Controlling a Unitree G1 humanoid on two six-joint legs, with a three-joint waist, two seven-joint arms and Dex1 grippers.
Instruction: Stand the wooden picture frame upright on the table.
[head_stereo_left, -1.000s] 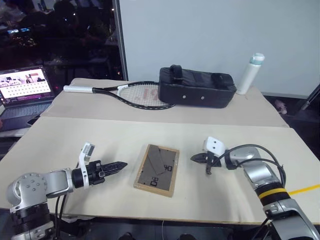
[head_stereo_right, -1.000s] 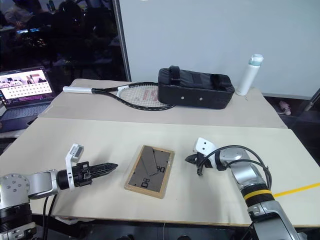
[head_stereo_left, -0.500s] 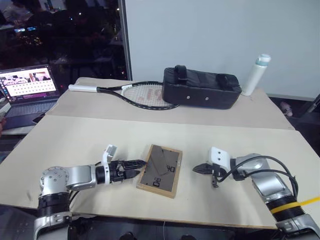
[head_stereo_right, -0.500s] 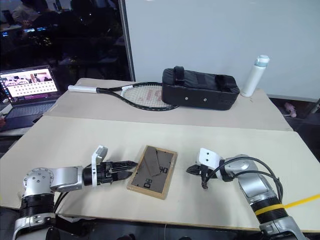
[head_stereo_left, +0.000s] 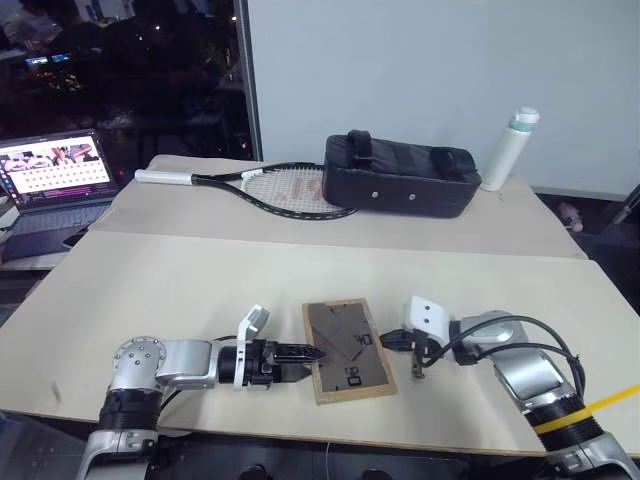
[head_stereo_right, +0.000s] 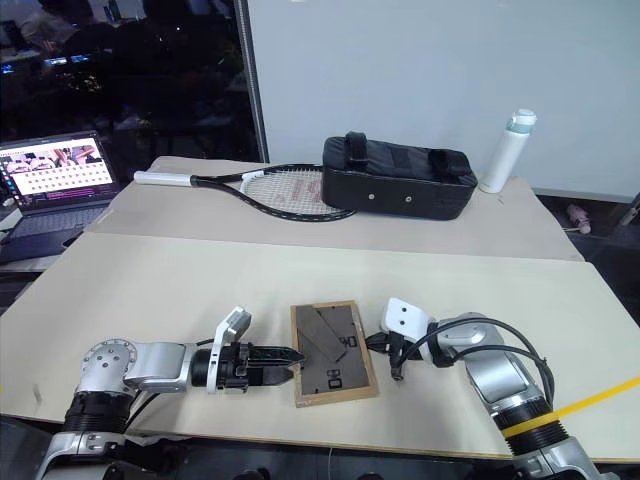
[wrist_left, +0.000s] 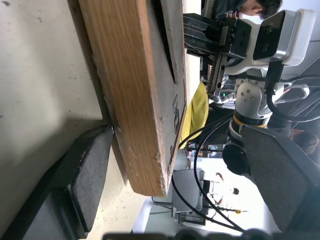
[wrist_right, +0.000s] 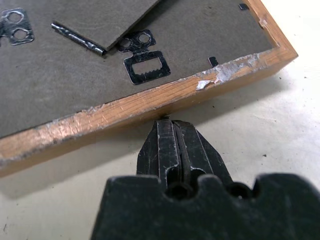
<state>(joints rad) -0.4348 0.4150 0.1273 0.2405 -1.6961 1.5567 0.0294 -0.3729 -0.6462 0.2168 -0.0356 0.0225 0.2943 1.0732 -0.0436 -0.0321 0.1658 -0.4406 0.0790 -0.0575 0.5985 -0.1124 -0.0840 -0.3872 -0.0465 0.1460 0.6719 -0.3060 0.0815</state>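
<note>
The wooden picture frame (head_stereo_left: 347, 348) lies flat on the table (head_stereo_left: 180, 280), face down, with its dark back panel and folded stand facing up. My left gripper (head_stereo_left: 306, 354) is open at the frame's left edge. In the left wrist view one finger pad (wrist_left: 89, 172) sits low beside the light-wood edge (wrist_left: 131, 95), with the other finger far off on the opposite side. My right gripper (head_stereo_left: 392, 340) is shut, and its closed fingertips (wrist_right: 166, 131) press against the frame's right edge (wrist_right: 150, 102).
On the rear table a black padded bag (head_stereo_left: 400, 185) lies next to a tennis racket (head_stereo_left: 270, 195), with a white bottle (head_stereo_left: 510, 148) standing at the far right. An open laptop (head_stereo_left: 55, 185) sits at the far left. The table's front edge runs just below the frame.
My left gripper moved right to the frame's left edge and opened. The frame turned squarer and slid toward my right gripper, which now touches its right edge.
</note>
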